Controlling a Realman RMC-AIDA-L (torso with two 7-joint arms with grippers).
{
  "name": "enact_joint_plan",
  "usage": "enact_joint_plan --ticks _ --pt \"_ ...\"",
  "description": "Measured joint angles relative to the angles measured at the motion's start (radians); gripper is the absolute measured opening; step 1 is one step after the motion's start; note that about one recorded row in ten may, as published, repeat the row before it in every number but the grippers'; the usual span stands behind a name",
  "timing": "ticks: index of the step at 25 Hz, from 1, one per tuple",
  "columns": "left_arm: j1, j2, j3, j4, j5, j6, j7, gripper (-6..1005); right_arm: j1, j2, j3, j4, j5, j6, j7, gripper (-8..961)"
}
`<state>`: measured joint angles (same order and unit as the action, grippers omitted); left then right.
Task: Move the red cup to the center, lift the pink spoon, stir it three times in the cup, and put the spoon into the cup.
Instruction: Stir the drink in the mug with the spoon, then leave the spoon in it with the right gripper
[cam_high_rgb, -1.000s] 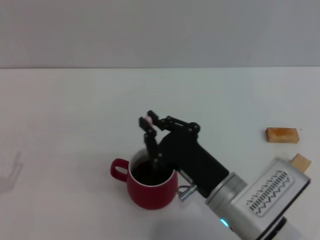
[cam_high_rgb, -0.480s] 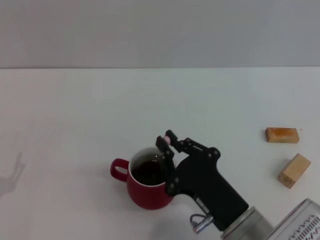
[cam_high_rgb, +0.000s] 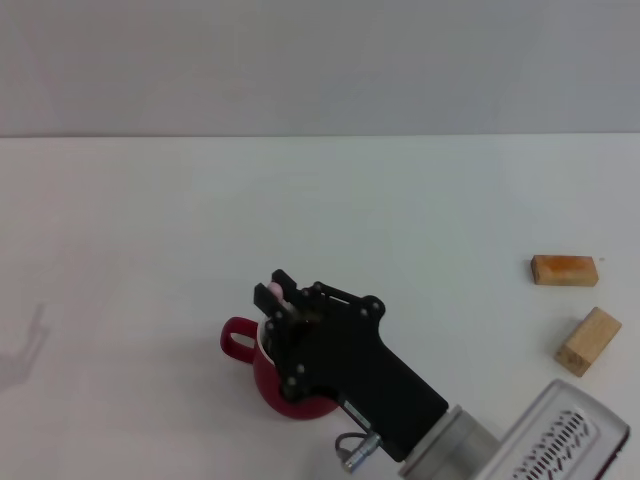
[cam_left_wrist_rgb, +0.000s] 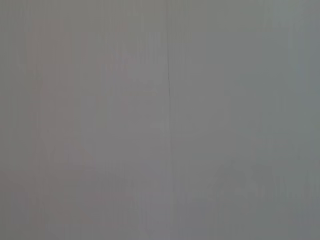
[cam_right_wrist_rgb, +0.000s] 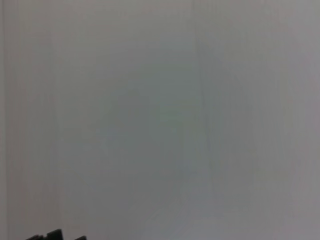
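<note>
On the white desk (cam_high_rgb: 150, 220), the right claw (cam_high_rgb: 277, 300) hangs over the cup (cam_high_rgb: 270, 385) near the front edge, pinching the spoon (cam_high_rgb: 266, 291) by its pink handle tip. Two wooden blocks (cam_high_rgb: 564, 270) lie close together, just apart, toward the right edge.

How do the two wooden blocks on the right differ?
The farther block is orange-brown and lies square to the table edge; the nearer block is paler tan and turned at an angle. Both lie flat, apart, well right of the red cup and the right gripper.
</note>
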<state>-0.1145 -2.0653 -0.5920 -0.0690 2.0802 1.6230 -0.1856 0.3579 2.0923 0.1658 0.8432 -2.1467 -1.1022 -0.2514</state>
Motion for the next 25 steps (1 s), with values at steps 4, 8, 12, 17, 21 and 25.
enact_joint_plan --ticks 4,8,12,17,21,25 --pt "-0.001 0.0 0.0 0.0 -0.001 0.0 0.0 832 0.04 0.0 0.007 -0.008 0.012 0.029 0.003 -1" --pt "-0.004 0.001 0.0 0.0 -0.004 0.0 0.0 832 0.084 0.0 0.035 -0.046 0.015 0.048 0.025 -1" --pt "-0.006 0.0 0.0 0.0 -0.004 0.0 0.0 832 0.087 0.0 0.047 -0.066 0.016 0.046 0.025 0" --pt "-0.007 -0.002 0.0 0.0 -0.004 -0.002 0.0 832 0.06 -0.002 0.06 -0.082 0.016 0.033 0.019 0" --pt "-0.004 -0.003 0.0 0.0 -0.001 -0.002 0.0 832 0.007 -0.005 0.06 -0.086 0.01 -0.008 0.017 -1" --pt "0.001 -0.003 0.0 -0.007 0.0 -0.002 0.0 832 -0.052 -0.007 0.045 -0.069 0.004 -0.053 0.017 -1"
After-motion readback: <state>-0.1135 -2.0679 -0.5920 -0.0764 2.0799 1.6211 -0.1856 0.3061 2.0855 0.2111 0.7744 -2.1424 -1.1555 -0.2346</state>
